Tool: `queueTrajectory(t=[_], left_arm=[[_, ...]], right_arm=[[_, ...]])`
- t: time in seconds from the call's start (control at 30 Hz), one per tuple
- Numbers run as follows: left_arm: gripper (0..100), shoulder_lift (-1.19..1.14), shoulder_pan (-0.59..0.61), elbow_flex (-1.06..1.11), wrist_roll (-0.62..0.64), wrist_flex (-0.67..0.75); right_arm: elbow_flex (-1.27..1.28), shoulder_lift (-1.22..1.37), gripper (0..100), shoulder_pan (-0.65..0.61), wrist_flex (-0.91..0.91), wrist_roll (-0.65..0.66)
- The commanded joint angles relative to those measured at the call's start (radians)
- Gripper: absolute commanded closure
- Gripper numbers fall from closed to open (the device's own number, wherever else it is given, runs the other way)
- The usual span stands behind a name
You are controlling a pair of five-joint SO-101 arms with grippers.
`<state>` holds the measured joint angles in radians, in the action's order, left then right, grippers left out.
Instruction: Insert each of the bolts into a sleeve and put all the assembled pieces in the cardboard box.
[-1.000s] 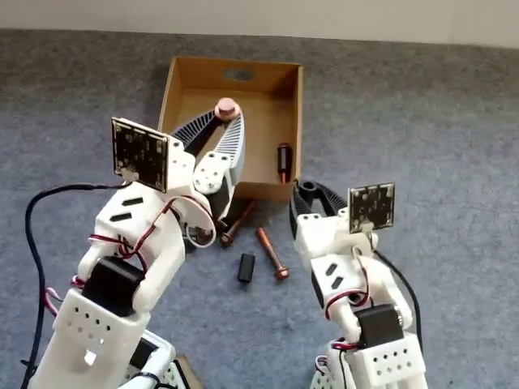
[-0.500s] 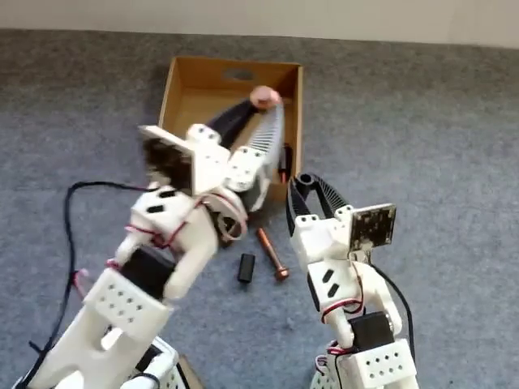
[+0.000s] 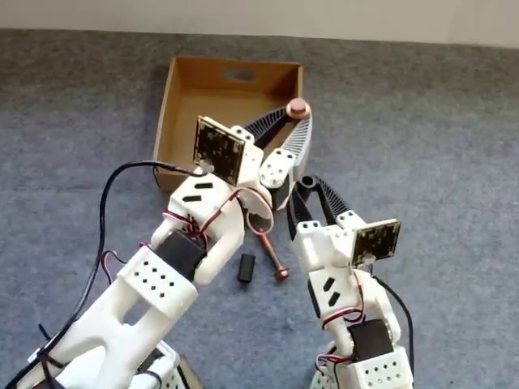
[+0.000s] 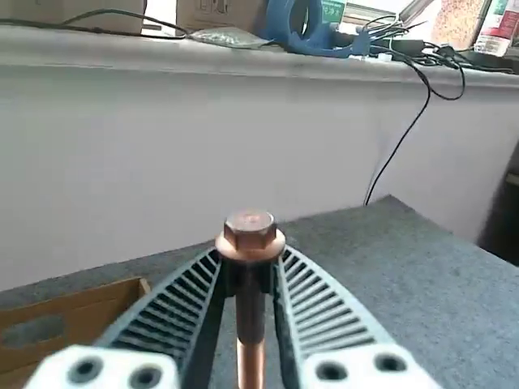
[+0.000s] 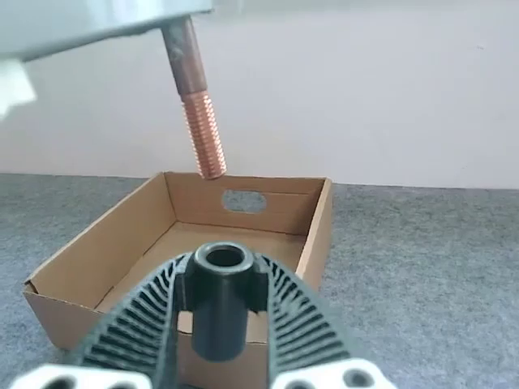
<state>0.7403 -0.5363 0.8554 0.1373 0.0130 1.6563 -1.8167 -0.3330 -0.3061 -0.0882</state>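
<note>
My left gripper [image 3: 296,115] is shut on a copper bolt [image 3: 298,107], held upright with its hex head [image 4: 250,232] on top, over the right wall of the cardboard box [image 3: 180,89]. My right gripper [image 3: 306,189] is shut on a black sleeve [image 5: 220,301] standing upright with its bore facing up, just in front of the box. In the right wrist view the bolt's threaded end [image 5: 203,139] hangs above the sleeve and a little to one side, apart from it. A loose bolt [image 3: 272,258] and a loose black sleeve [image 3: 246,267] lie on the carpet between the arms.
The box [image 5: 243,235] stands open behind the sleeve, with a hand slot in its far wall. Grey carpet [image 3: 422,121] spreads to the right of the box. A black cable [image 3: 109,203] loops beside the left arm.
The left arm has swung right with the bolt, from over the box's middle to over its right wall, close above the right gripper. The right arm shifted slightly.
</note>
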Motion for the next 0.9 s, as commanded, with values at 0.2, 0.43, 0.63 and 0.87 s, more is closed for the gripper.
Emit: queueTrajectory(t=[0.2,0.43,0.63,0.87], left_arm=[[99,0.005,-0.068,-0.007,0.006,0.023],[99,0.004,-0.077,-0.010,0.005,-0.035],[99,-0.005,-0.079,0.004,0.005,-0.037],[99,-0.004,-0.079,0.013,0.005,-0.037]], right_arm=[[-0.007,-0.015,99.2,-0.004,-0.004,-0.008],[-0.007,-0.015,99.2,-0.001,-0.004,-0.008],[-0.007,-0.015,99.2,0.001,-0.004,-0.008],[-0.005,-0.015,99.2,0.001,-0.004,-0.008]])
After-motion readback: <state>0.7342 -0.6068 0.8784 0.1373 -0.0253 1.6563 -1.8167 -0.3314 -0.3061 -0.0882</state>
